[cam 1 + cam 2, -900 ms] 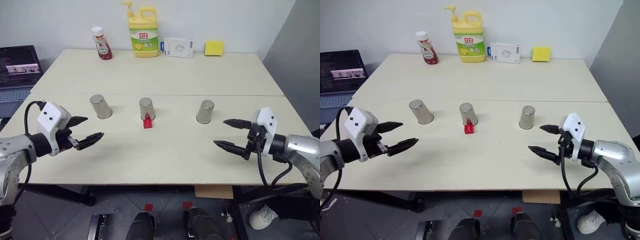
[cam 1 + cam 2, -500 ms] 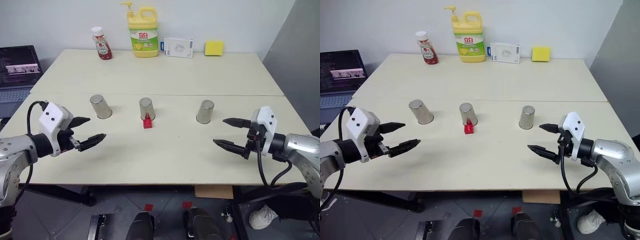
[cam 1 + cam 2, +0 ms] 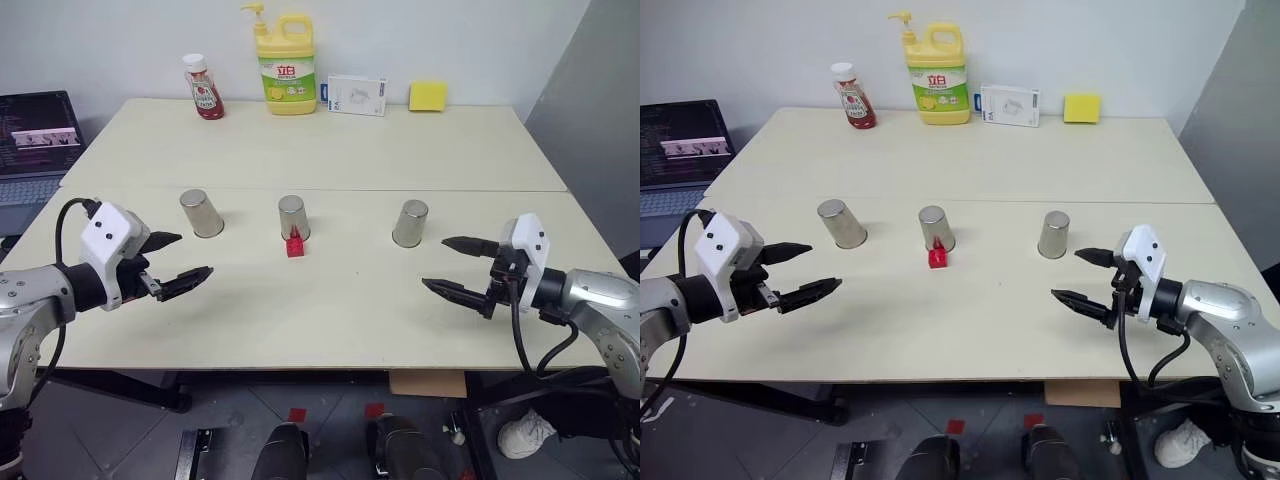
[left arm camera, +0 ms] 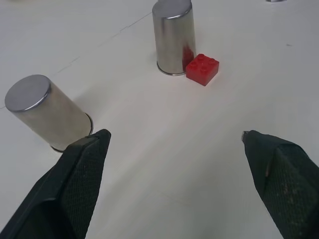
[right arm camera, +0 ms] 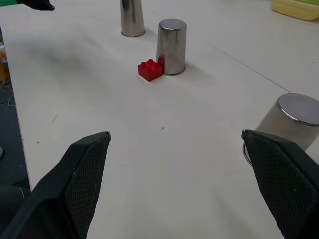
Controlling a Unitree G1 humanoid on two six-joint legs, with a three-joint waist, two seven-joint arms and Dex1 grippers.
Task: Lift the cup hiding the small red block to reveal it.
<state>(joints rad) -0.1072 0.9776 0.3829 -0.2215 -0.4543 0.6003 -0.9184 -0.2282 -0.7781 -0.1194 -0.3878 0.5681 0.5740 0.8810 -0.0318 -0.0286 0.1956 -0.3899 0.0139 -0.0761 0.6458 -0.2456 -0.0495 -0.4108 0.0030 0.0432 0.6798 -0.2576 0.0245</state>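
Three steel cups stand upside down in a row across the table: the left cup, the middle cup and the right cup. The small red block lies uncovered on the table, touching the front of the middle cup; no cup is over it. My left gripper hovers open in front of the left cup, with nothing between its fingers. My right gripper hovers open just in front and to the right of the right cup, also holding nothing.
Along the table's back edge stand a ketchup bottle, a yellow dish-soap bottle, a white box and a yellow sponge. A laptop sits beyond the table's left side. A seam crosses the tabletop behind the cups.
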